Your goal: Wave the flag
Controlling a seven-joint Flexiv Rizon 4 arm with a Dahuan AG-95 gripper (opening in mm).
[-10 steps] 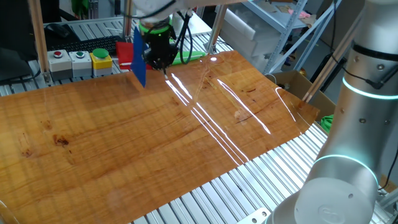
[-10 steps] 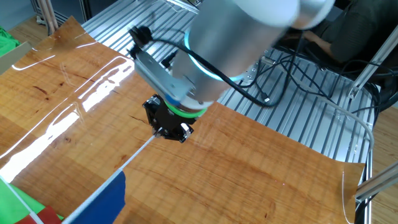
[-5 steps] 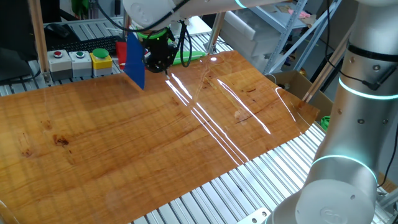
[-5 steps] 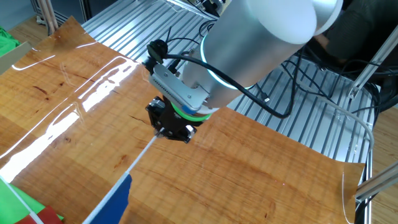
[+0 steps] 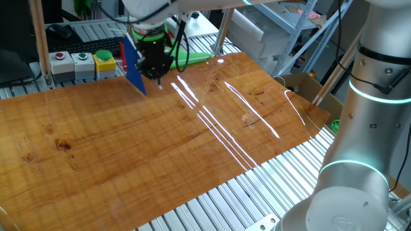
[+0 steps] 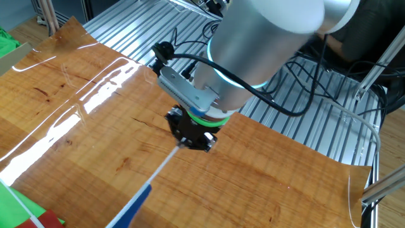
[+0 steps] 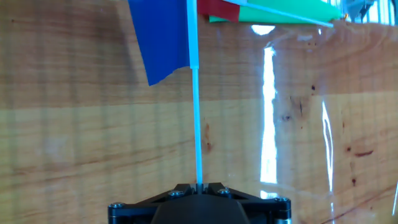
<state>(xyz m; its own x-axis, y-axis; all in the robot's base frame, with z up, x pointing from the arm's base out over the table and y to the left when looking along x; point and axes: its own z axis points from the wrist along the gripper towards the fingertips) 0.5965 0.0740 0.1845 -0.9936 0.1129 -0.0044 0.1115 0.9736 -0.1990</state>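
The flag [image 5: 133,67] is a small dark blue rectangle on a thin white stick [image 7: 196,112]. My gripper [image 7: 199,185] is shut on the bottom end of the stick and holds the flag above the wooden table [image 5: 192,147]. In one fixed view the gripper [image 5: 155,69] hangs over the far left part of the table with the blue cloth to its left. In the other fixed view the gripper [image 6: 193,140] points down-left and the stick runs to the blue cloth [image 6: 136,206] at the bottom edge. In the hand view the cloth [image 7: 161,37] is at the top left.
Three boxes, one with a red button and two with green buttons, stand behind the table at the far left. Red and green flat pieces [image 7: 267,12] lie beyond the flag. A cardboard box [image 5: 305,86] sits off the table's right side. The robot's base [image 5: 366,147] rises at the right.
The gripper has swung the flag: in one fixed view the cloth moved left and slightly to the front, and in the other fixed view the gripper moved right and the cloth turned edge-on.
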